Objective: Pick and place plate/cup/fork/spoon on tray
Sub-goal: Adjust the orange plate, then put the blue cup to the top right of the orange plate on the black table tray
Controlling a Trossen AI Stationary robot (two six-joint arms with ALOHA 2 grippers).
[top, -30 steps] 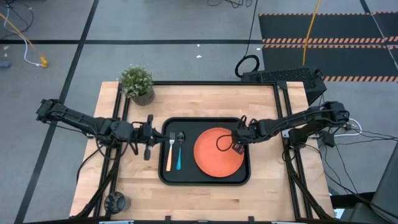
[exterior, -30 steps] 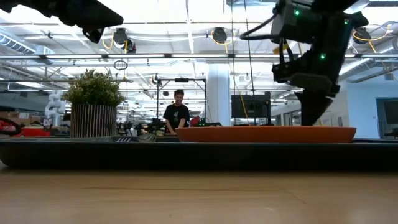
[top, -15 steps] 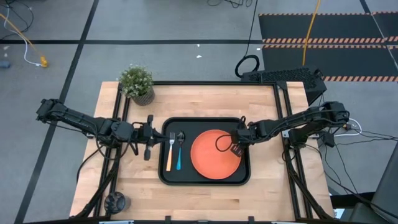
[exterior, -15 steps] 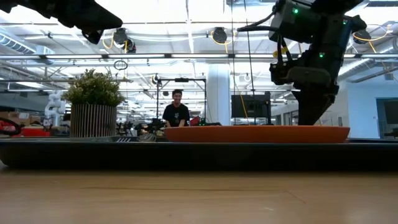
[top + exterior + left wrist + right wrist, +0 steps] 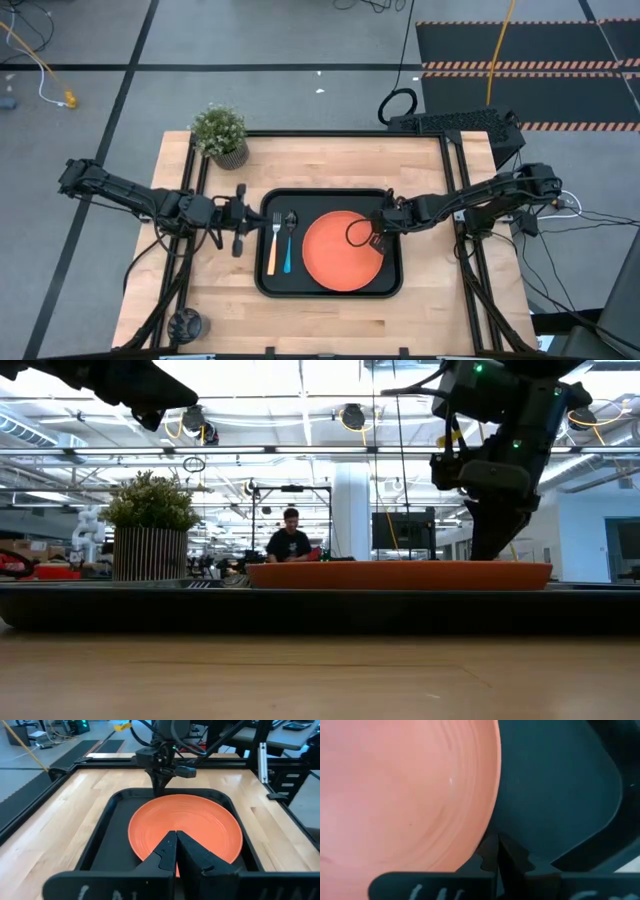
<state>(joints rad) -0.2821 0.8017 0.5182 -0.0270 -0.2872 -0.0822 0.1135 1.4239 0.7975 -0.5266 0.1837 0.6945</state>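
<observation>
The orange plate [image 5: 342,250] lies flat in the right half of the black tray [image 5: 320,198]. The fork [image 5: 272,245] and the spoon [image 5: 289,245] lie side by side in the tray's left part. My right gripper [image 5: 376,240] is shut and points steeply down at the plate's right rim. My left gripper [image 5: 252,218] is shut and hangs above the tray's left edge, touching nothing. A small dark cup [image 5: 187,323] stands at the table's near left corner. My right gripper pushes the plate with its shut fingertips [image 5: 490,854] against the right rim [image 5: 492,827]. The fingers slant down from the table's right side. The plate stays flat on the tray floor [image 5: 555,795].
A potted plant [image 5: 222,135] stands at the table's far left corner. Bare wood lies around the tray on every side. In the low view a person [image 5: 290,540] sits far off in the room behind the table.
My right gripper has swung a little toward the table's left edge and tipped, still shut. The plate has slid along the tray floor toward the spoon, staying flat. More of the black tray floor now shows on the plate's right.
</observation>
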